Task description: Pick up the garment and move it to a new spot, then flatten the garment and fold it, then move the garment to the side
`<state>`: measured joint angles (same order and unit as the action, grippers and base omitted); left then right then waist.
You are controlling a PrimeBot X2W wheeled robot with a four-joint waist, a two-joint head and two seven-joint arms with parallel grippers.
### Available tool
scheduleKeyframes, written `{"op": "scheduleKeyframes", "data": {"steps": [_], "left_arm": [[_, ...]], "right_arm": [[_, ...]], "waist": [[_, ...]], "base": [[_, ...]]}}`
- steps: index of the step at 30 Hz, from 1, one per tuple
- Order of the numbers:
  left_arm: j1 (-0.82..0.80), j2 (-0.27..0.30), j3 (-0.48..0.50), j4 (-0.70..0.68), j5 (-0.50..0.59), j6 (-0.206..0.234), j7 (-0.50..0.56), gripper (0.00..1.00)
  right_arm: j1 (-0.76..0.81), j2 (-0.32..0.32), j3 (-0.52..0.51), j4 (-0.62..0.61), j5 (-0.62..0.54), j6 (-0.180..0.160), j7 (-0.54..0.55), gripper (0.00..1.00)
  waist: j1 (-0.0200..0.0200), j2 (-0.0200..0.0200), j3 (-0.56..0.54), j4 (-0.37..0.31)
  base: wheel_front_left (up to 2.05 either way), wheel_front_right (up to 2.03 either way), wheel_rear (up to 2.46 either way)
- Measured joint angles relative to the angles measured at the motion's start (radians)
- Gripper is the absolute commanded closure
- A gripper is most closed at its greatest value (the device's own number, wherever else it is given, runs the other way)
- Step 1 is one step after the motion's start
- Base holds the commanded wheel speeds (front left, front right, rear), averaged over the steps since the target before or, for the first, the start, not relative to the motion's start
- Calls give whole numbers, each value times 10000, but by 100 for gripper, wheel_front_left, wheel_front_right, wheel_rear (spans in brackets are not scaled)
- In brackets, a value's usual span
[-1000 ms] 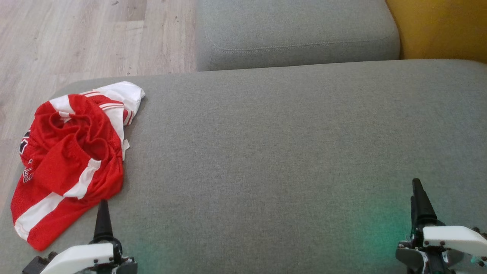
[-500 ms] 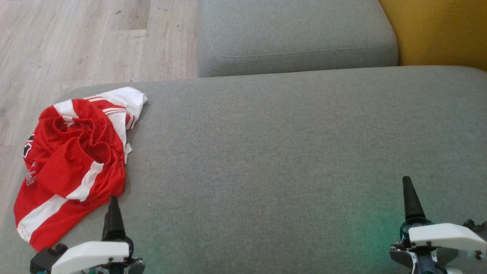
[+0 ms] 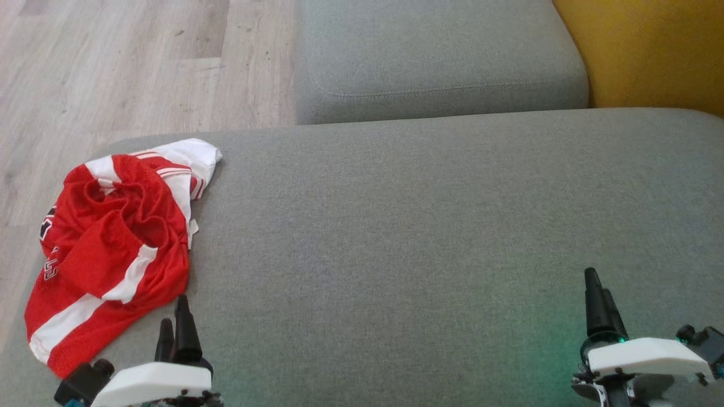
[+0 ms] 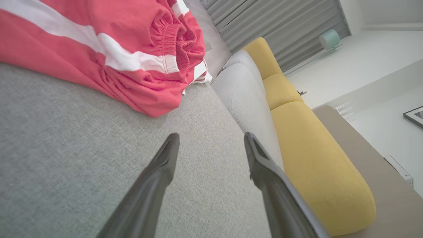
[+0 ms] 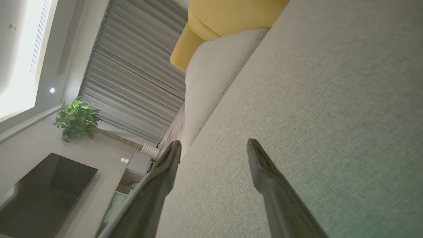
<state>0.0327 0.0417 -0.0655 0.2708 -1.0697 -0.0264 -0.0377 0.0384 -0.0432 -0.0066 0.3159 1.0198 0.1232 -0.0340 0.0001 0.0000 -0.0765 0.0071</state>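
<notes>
Grey sofa seat (image 3: 396, 226) spreads wide and bare under both arms, with a grey cushion (image 3: 441, 56) and a yellow cushion (image 3: 650, 51) at its far side and wooden floor (image 3: 113, 68) beyond its left end. At the near left, the left gripper (image 3: 173, 310) hangs low over the fabric with its two dark fingers spread apart and nothing between them; the left wrist view shows the same gap (image 4: 211, 135) with only upholstery in it. Just ahead of it and to its left lies the garment (image 3: 113, 254), a crumpled red-and-white mesh piece, probably shorts judging by the gathered elastic band. Its nearest red fold is close to the fingertips but not touching. The heap's long axis runs from the near left corner away toward the seat's far edge, and it hugs the seat's left end, so a clumsy push could slide it off onto the floor. The right gripper (image 3: 598, 282), fingers likewise apart and empty, sits well away at the near right. Open room lies to the right.
</notes>
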Motion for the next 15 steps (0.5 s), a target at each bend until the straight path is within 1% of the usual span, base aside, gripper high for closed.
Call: {"op": "scheduleKeyframes", "data": {"steps": [4,13,15], "left_arm": [[2,4,-50,-65,483,86,-92,0],[197,8,-360,-96,1559,104,-372,0],[196,8,-410,-94,1795,178,-430,0]], "right_arm": [[2,0,92,-52,-579,0,-121,0],[223,-2,324,-121,-1814,0,-384,0],[223,-2,376,-123,-2092,0,-447,0]], "waist": [[0,0,-70,16],[0,0,-224,34],[0,0,-254,39]], "base": [[0,0,0],[0,0,0],[0,0,0]]}}
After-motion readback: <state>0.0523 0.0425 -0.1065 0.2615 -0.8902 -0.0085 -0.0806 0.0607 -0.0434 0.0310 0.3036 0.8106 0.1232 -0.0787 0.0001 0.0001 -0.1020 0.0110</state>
